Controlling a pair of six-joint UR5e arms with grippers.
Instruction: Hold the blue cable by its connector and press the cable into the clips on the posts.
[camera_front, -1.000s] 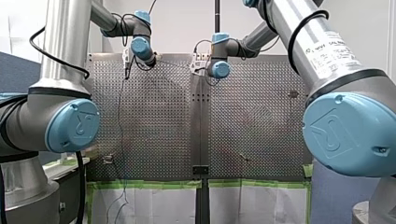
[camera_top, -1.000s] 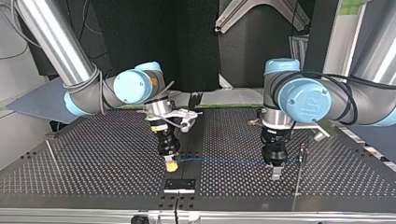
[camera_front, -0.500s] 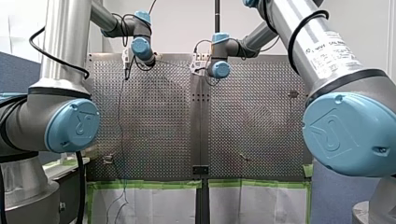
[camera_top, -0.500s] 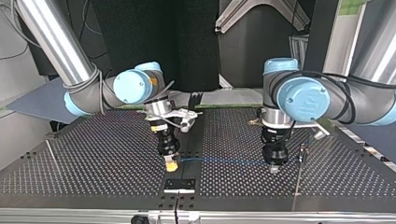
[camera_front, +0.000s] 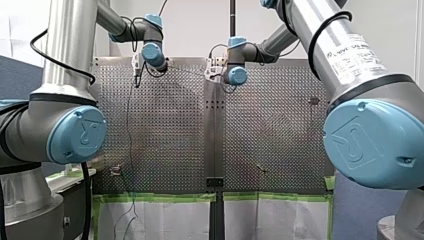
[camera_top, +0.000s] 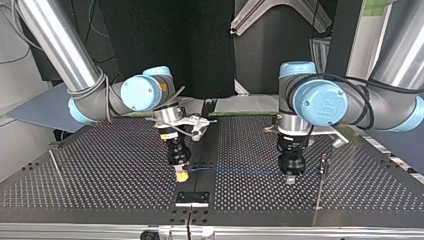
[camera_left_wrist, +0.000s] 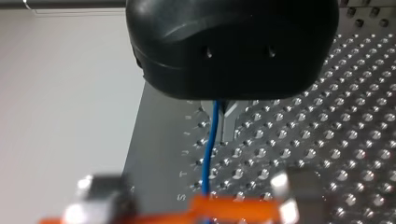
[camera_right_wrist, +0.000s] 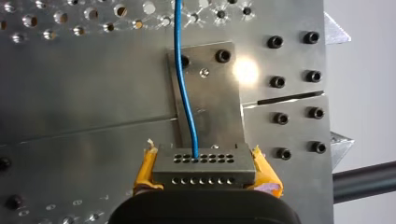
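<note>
Gripping the connector (camera_right_wrist: 204, 165), right tool (camera_top: 183, 176) near the table (camera_top: 100, 200) edge, left tool (camera_top: 290, 180) pinching the taut blue cable (camera_top: 240, 173)

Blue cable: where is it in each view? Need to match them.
Top view: blue cable spans level from my right gripper to my left gripper.
Front view: faint thin line between them.
Left wrist view: cable runs ahead from under the gripper.
Right wrist view: it leaves the connector, running ahead.
Landmark: my right gripper, at the cable's end.
</note>
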